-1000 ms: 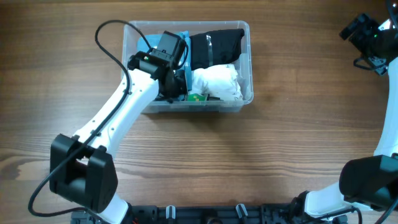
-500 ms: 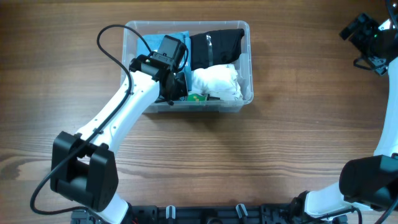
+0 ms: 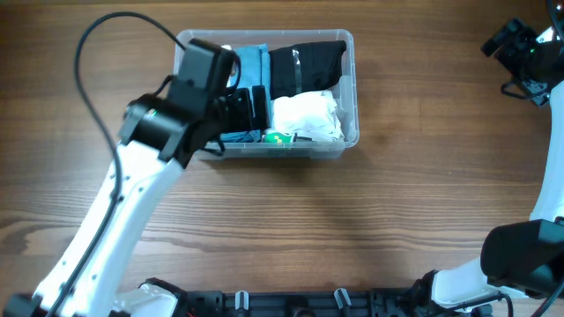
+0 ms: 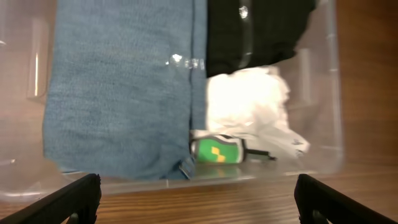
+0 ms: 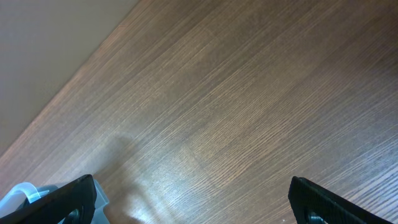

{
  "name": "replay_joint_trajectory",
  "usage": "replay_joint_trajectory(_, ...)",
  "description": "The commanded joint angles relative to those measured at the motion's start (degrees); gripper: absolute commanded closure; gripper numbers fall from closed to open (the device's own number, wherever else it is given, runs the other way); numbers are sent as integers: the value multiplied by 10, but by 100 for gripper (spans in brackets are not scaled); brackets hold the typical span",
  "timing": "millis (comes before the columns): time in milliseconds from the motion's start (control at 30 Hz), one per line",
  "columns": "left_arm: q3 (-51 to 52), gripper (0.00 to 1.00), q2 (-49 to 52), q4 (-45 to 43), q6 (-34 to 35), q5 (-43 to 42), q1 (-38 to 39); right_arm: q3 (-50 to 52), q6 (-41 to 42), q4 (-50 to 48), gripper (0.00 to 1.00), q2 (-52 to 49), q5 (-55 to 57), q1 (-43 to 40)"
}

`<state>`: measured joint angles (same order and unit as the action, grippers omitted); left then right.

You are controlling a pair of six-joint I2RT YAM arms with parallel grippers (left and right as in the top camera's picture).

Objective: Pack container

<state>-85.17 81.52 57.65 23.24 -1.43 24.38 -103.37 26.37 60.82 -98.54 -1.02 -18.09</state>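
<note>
Overhead: you've got one container (image 3: pixel 264 33), clear plastic. It sits on the table (image 3: pixel 370 220) up and left of centre, long side across the view.

Four things are in it:
- One blue cloth (image 3: pixel 253 60), folded, in the left half.
- One black garment (image 3: pixel 308 60) in the far right part.
- One white crumpled wad (image 3: pixel 304 114) in the near right part, touching the black garment.
- One small green item (image 3: pixel 280 138) at the near wall, wedged between the blue cloth and the white wad. You can't tell what it is.

There are two arms. The left arm (image 3: pixel 132 194) reaches over the container's left half, with one black cable (image 3: pixel 92 40) looping off it.

In the left wrist view, the left gripper (image 4: pixel 196 199) has its fingers (image 4: pixel 74 196) spread wide with nothing between them. It hangs above the container's near wall.

The right gripper (image 5: pixel 193 202) is in the top right corner of the overhead view, well apart from the container. Its fingers are also spread wide and hold nothing, with only table below.

The surface is one brown wood-grain tabletop. The right wrist view shows its edge and a plain grey area (image 5: pixel 50 37) beyond, and you can't tell whether that is wall or floor. A pale blur sits low on the left there, too unclear to name.
</note>
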Motion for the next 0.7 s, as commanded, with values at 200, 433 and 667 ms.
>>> replay_joint_trajectory(200,-10,0,-61,28,-3,-69,21,3,7,-2,0,-3,9,1)
replay_joint_trajectory(433,-10,0,-63,31,-80,-51,20,3,7,-2,0,-3,9,1)
replay_joint_trajectory(667,-10,0,-115,21,-141,-5,4,3,7,-2,0,-3,9,1)
